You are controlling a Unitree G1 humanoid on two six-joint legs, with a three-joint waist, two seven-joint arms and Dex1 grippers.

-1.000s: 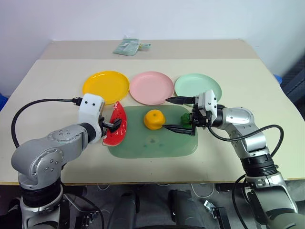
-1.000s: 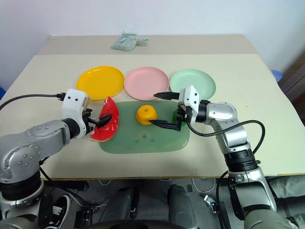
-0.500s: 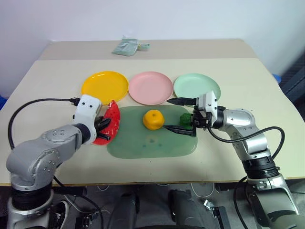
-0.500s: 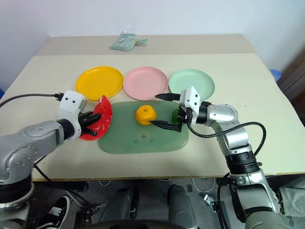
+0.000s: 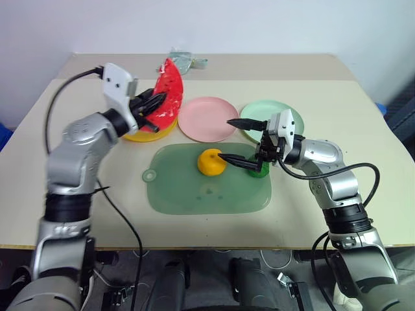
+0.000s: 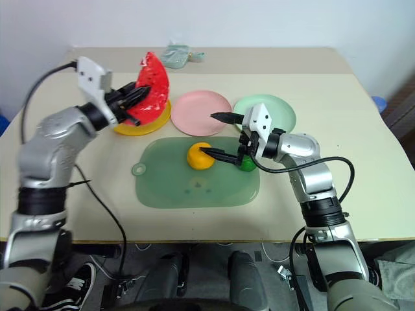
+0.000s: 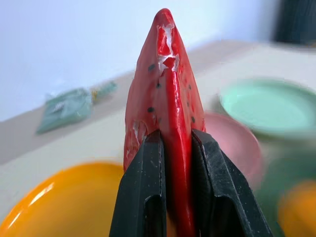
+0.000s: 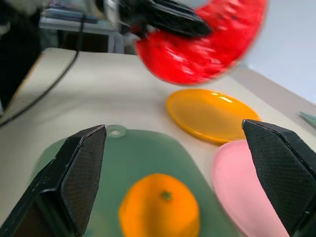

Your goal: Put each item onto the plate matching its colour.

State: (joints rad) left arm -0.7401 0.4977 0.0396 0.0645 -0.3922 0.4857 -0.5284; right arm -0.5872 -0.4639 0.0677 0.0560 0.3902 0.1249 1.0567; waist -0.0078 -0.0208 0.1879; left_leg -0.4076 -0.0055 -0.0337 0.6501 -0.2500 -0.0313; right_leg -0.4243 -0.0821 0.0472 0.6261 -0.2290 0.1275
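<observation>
Your left gripper [image 5: 150,103] clamps the watermelon wedge [image 5: 170,92] aloft, pink plate [image 5: 207,118] just beyond, while your right gripper [image 5: 237,139] gapes wide, empty, higher than the orange fruit [image 5: 211,162].

Head pair looks down over the table [image 5: 58,97]; 2 wrist cameras, somewhat blurred, sit close.

Silver-grey arms, white wrist housings, black jaws, seemingly black trailing cables.

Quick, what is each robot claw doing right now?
Left gripper: closed on the red plastic watermelon wedge.
Right gripper: open, holding nothing.
</observation>
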